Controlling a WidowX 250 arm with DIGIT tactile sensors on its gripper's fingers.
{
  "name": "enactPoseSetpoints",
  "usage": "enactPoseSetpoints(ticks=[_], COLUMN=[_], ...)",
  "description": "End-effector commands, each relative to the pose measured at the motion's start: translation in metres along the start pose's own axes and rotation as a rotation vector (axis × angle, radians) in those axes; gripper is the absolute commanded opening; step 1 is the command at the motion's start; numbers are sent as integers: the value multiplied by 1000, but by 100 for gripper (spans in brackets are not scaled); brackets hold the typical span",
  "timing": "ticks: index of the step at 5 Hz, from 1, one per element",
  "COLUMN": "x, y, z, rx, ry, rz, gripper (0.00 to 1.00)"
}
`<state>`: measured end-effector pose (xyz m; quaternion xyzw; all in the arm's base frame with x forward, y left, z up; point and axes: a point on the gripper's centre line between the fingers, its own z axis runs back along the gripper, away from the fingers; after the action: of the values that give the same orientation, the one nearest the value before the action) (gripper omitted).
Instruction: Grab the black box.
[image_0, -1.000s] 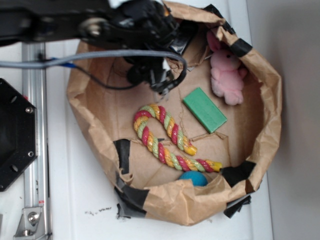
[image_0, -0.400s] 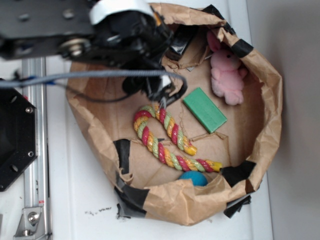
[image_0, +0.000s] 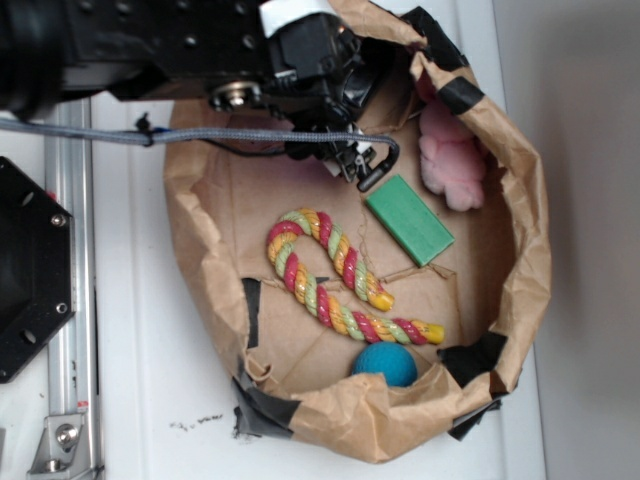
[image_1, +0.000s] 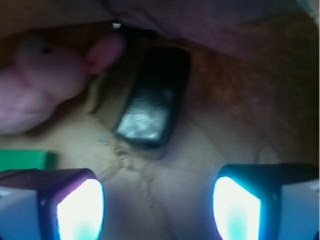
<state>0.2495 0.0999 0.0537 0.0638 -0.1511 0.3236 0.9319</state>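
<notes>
My pincer (image_1: 157, 210) hangs with its jaws spread wide and nothing between them; in the wrist view the two lit fingertips (image_1: 80, 210) sit at the bottom corners with bare brown paper in the gap. I judge it is held open like this so the black box (image_1: 152, 100) can pass between the fingers once I come down on it. The box lies ahead of the pincer and slightly to the left of its centre line, flat on the paper floor, long side running away from me, glossy top catching a patch of light. It sits close under the far wall of the paper bag (image_0: 525, 200), and in the exterior view the arm hides it completely, so I rely on the wrist view alone.

Just left of the box, near but seemingly not touching, is the pink plush toy (image_1: 45, 75), one ear reaching toward the box's far corner. Nearer my left finger a strip of the green block (image_1: 25, 160) shows.

The bag, rolled down and taped at the rim, works as a shallow bin. Behind the pincer, seen from outside, it also holds the striped rope toy (image_0: 335, 275) mid-floor and a blue ball (image_0: 385, 362) against the opposite wall. Outside the bag, on the white table, a black hexagonal plate (image_0: 30, 270) is bolted beside a metal rail (image_0: 72, 300).
</notes>
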Motion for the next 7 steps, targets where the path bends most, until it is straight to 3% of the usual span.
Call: enactPoseSetpoints(ticks=[1, 2, 3, 4, 7], x=[29, 40, 50, 58, 58], y=[12, 11, 13, 12, 17], z=[8, 12, 7, 5, -14], rx=[16, 23, 23, -13, 32], ry=[-75, -108, -98, -69, -17], rz=[59, 69, 86, 139, 160], gripper=[100, 100, 100, 100, 100])
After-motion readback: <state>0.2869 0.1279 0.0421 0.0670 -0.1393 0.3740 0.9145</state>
